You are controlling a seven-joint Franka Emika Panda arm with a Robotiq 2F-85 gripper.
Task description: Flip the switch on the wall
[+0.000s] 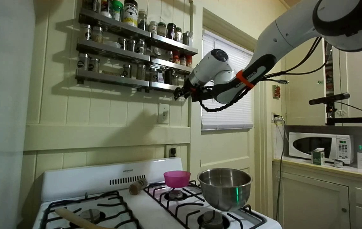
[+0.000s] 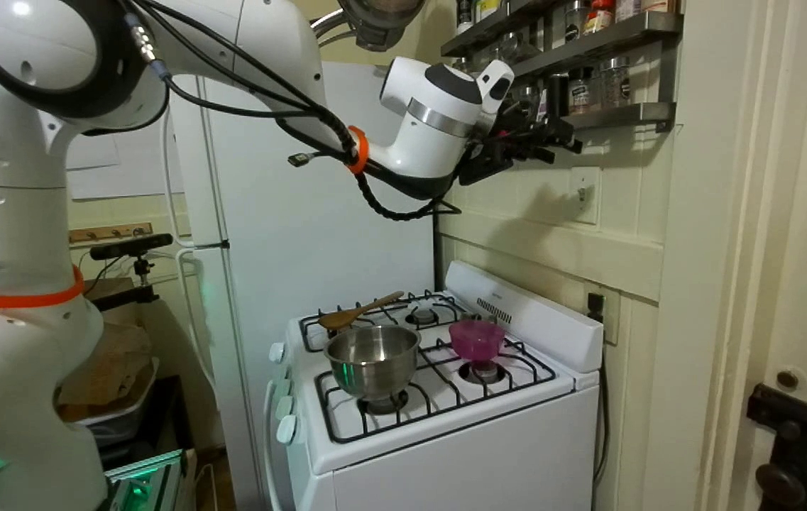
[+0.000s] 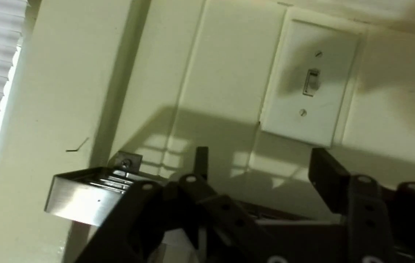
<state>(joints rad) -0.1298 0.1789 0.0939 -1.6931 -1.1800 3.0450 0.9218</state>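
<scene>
Your gripper (image 3: 260, 157) hangs with fingers (image 3: 327, 179) spread and nothing between them. In the wrist view, the switch (image 3: 310, 82) sits at one o'clock from there on the wall (image 3: 225, 58), apart from the fingertips. A metal shelf (image 3: 77, 199) lies at about eight o'clock; swing that way and you may clip it. Push in with fingers this wide, and they could straddle the switch.

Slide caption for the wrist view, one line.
Open black two-fingered gripper facing a pale rectangular toggle-switch plate on a cream-yellow panelled wall.
</scene>
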